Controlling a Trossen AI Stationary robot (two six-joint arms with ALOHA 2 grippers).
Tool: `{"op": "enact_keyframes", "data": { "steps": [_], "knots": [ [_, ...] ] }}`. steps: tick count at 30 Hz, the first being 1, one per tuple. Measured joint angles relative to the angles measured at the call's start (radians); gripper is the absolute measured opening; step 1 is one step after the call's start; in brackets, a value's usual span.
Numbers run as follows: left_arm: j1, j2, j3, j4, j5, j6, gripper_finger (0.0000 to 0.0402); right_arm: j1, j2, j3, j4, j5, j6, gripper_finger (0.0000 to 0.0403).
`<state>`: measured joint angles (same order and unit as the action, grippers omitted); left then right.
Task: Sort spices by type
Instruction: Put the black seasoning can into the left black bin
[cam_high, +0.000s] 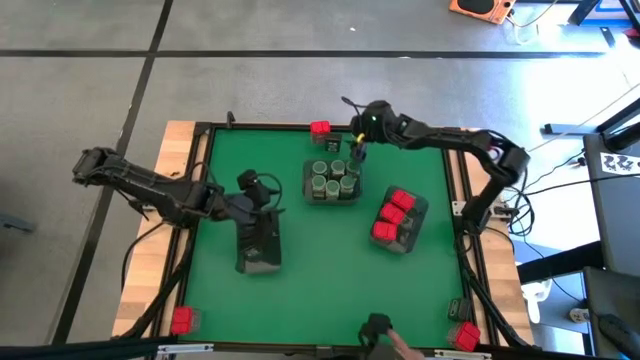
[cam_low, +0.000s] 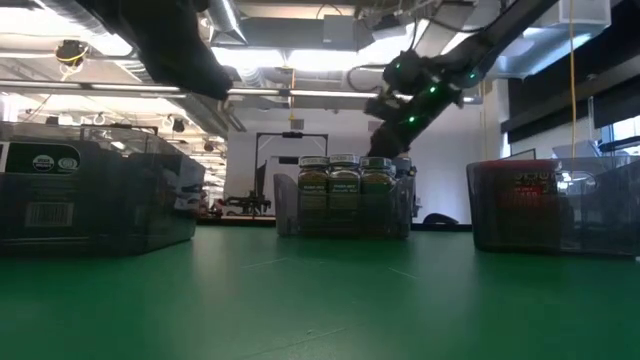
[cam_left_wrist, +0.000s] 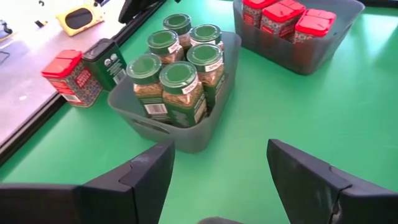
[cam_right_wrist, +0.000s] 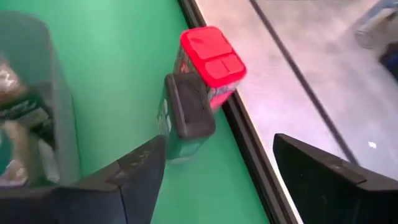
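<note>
Green felt table, left to right: the left gripper (cam_high: 262, 190), jaws apart and empty, is waiting over the dark tin tray (cam_high: 258, 250); jars (cam_high: 333, 177) are filling the middle tray (cam_left_wrist: 177, 134). The right gripper (cam_high: 357, 152), jaws apart, is hovering near a dark tin (cam_right_wrist: 186, 112) and red box (cam_right_wrist: 211, 59) at the far table edge (cam_right_wrist: 249, 134). Likely next: descend on the tin, minding that edge and the touching box.
</note>
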<state>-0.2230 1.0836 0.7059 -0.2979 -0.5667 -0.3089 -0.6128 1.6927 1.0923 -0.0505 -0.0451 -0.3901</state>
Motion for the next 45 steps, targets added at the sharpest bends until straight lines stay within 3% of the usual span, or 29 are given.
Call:
{"op": "enact_keyframes", "data": {
  "steps": [11,25,29,36,41,45],
  "knots": [
    [0.072,0.0,0.0,-0.002,0.0,0.049,0.0253,-0.056,0.197,0.183,-0.067,-0.19,-0.036,0.0294],
    [0.122,0.0,0.0,-0.005,0.0,0.073,0.0253,-0.055,0.287,0.191,-0.02,-0.208,-0.06,0.0291],
    [0.121,0.0,0.0,-0.005,0.001,0.063,0.0253,-0.055,0.288,0.191,-0.005,-0.221,-0.064,0.0258],
    [0.121,0.0,0.0,-0.005,0.001,0.056,0.0253,-0.055,0.288,0.191,-0.002,-0.209,-0.089,0.0135],
    [0.118,0.0,0.0,-0.005,0.001,0.05,0.0253,-0.04,0.246,0.188,-0.041,-0.145,-0.118,0.0134],
    [0.101,0.0,0.0,-0.006,0.005,0.036,0.0253,-0.002,0.141,0.189,-0.051,-0.071,-0.145,0.0134]
  ]
}}
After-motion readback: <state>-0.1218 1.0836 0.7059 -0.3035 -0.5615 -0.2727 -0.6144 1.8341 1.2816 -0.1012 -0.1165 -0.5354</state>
